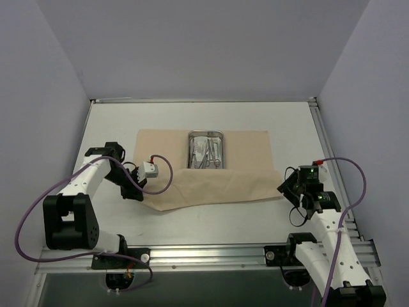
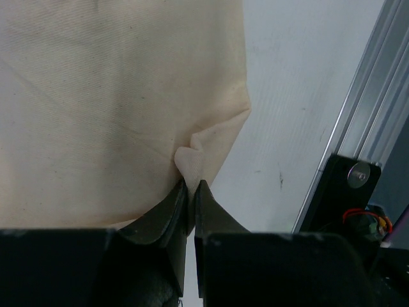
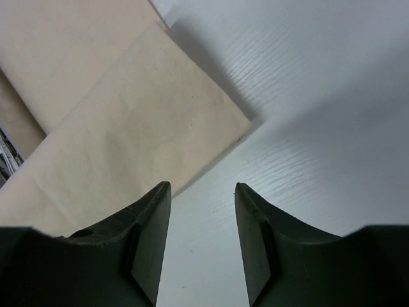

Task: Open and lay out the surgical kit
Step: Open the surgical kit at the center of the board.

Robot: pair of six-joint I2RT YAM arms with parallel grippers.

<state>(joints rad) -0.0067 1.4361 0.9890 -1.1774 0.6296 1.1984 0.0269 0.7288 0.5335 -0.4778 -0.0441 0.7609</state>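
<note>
Pinching the near left corner of the cloth (image 1: 246, 150), the left claw (image 2: 192, 187) has its fingers pressed together on a small raised fold of fabric, low over the white worktop (image 1: 115, 128) at the left end of the sheet. From that corner the cloth spreads across the middle of the worktop, with a crease running along it. Its far part is a rectangle and its near part a wider flap whose near edge runs slightly slanted. On the far part, about midway along, sits the steel tray (image 1: 189, 151), its long side pointing away from the arms. Steel instruments (image 1: 206, 155) lie crowded inside it, too small to tell apart. Further right, the near flap ends in a square corner lying flat on the worktop. The right claw (image 3: 203, 214) hangs just beside that corner, over bare worktop. Its two dark fingers (image 3: 152, 230) are spread apart with nothing between them, and they do not touch the cloth.
</note>
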